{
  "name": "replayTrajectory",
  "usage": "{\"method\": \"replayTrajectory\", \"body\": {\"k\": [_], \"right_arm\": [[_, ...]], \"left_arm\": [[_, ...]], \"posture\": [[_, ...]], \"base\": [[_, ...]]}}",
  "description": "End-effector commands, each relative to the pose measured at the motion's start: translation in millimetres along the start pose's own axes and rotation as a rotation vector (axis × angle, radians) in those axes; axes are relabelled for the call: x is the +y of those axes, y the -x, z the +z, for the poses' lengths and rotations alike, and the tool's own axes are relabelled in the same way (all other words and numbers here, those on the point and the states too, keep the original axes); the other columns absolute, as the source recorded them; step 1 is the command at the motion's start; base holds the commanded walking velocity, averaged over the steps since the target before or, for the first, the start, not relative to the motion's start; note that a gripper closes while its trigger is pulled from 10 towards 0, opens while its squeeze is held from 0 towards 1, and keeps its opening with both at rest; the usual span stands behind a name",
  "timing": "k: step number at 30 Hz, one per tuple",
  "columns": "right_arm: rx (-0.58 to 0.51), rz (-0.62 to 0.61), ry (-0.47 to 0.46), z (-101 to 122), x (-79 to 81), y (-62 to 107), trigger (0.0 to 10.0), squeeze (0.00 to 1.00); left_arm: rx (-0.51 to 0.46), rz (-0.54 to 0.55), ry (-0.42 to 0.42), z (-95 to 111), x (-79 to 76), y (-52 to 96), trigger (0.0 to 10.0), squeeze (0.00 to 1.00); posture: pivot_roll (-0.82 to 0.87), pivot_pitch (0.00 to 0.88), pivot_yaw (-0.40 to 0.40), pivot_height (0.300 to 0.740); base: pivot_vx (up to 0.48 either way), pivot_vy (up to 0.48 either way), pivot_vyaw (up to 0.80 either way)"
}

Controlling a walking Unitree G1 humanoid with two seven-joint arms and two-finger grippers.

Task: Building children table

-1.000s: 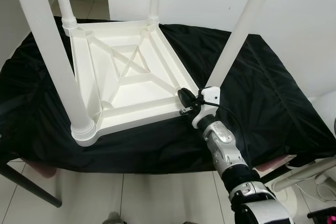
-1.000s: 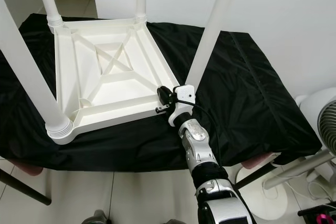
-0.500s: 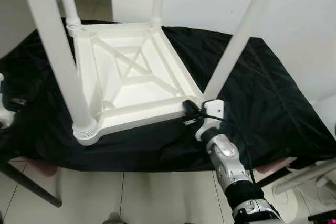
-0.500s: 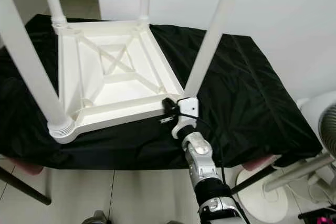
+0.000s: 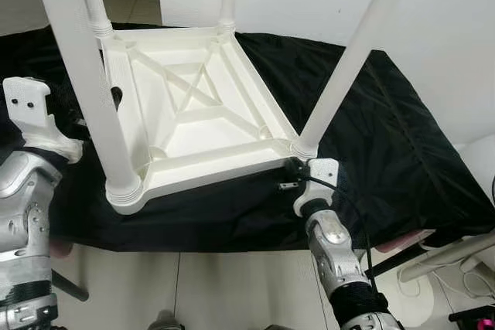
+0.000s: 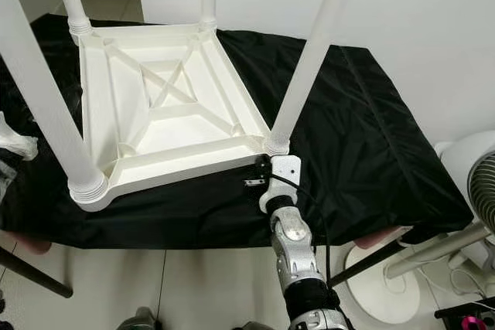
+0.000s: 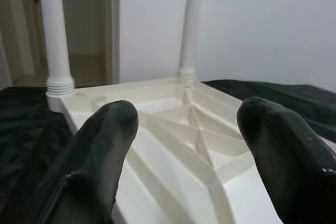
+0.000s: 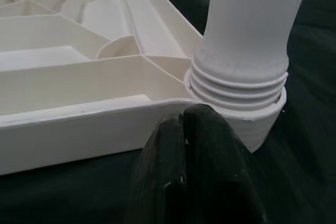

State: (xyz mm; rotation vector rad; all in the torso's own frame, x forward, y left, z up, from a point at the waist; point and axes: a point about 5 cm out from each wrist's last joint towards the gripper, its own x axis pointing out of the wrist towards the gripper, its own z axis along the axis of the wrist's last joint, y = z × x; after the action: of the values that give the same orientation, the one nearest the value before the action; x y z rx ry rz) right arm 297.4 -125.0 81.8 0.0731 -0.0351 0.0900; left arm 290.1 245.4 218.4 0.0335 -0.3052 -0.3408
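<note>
A white table (image 5: 193, 113) lies upside down on a black cloth (image 5: 387, 137), its four legs pointing up. The right gripper (image 8: 184, 124), fingers pressed together and holding nothing, touches the near corner by a leg (image 5: 348, 67). The left gripper (image 7: 184, 129) hovers spread wide beside the table's left edge.

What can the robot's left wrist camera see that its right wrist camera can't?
Left wrist view: the left gripper with jaws wide open, two far white plastic legs and a doorway behind them. Right wrist view: the right gripper with jaws shut, close to the ribbed screw collar of a near leg. Both: the upturned white plastic children's table on the black cloth.
</note>
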Motion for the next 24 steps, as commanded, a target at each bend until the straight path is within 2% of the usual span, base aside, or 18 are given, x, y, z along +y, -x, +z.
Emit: {"method": "replayTrajectory", "body": {"k": [1, 4, 6, 8, 9, 12, 15, 17, 24], "right_arm": [[0.036, -0.046, 0.016, -4.9, -9.0, 4.8, 10.0, 0.00], [0.061, -0.093, 0.017, -7.0, -15.0, 9.2, 10.0, 0.00], [0.061, -0.093, 0.017, -7.0, -15.0, 9.2, 10.0, 0.00], [0.080, -0.090, 0.007, -8.5, -15.0, 8.2, 10.0, 0.00], [0.080, -0.090, 0.007, -8.5, -15.0, 8.2, 10.0, 0.00], [0.101, -0.093, -0.007, -6.9, -19.8, -5.3, 10.0, 0.00], [0.110, -0.104, -0.018, -6.2, -22.5, -9.5, 10.0, 0.00], [0.117, -0.131, -0.013, -1.5, -30.1, -21.3, 10.0, 0.00], [0.138, -0.150, -0.021, 7.9, -40.0, -39.9, 10.0, 0.00]], "left_arm": [[-0.007, -0.176, 0.043, -2.5, -24.2, -4.2, 10.0, 0.00], [-0.019, -0.302, 0.088, -2.1, -47.8, -4.2, 10.0, 0.00], [-0.019, -0.302, 0.088, -2.1, -47.8, -4.2, 10.0, 0.00], [-0.018, -0.391, 0.107, -1.3, -64.4, -2.0, 10.0, 0.00], [-0.018, -0.391, 0.107, -1.3, -64.4, -2.0, 10.0, 0.00], [-0.005, -0.521, 0.151, -3.5, -92.4, 3.5, 10.0, 0.00], [0.001, -0.543, 0.162, -4.6, -98.5, 4.9, 10.0, 0.00], [0.010, -0.590, 0.196, -7.5, -113.3, 7.9, 10.0, 0.00], [0.026, -0.646, 0.251, -8.2, -134.9, 12.5, 10.0, 0.00]], "posture": [[0.06, 0.045, -0.111, 0.740], [0.05, 0.047, -0.119, 0.740], [0.05, 0.047, -0.119, 0.740], [0.05, 0.047, -0.119, 0.740], [0.05, 0.047, -0.119, 0.740], [0.04, 0.050, -0.115, 0.740], [0.04, 0.050, -0.115, 0.740], [0.04, 0.057, -0.109, 0.740], [0.05, 0.064, -0.102, 0.740]], "base": [[0.000, 0.000, 0.00], [0.000, 0.000, 0.00], [0.000, 0.000, 0.00], [0.000, 0.000, 0.00], [0.000, 0.000, 0.00], [0.000, 0.000, 0.00], [0.000, 0.000, 0.00], [0.000, 0.000, 0.00], [0.000, 0.000, 0.00]]}}
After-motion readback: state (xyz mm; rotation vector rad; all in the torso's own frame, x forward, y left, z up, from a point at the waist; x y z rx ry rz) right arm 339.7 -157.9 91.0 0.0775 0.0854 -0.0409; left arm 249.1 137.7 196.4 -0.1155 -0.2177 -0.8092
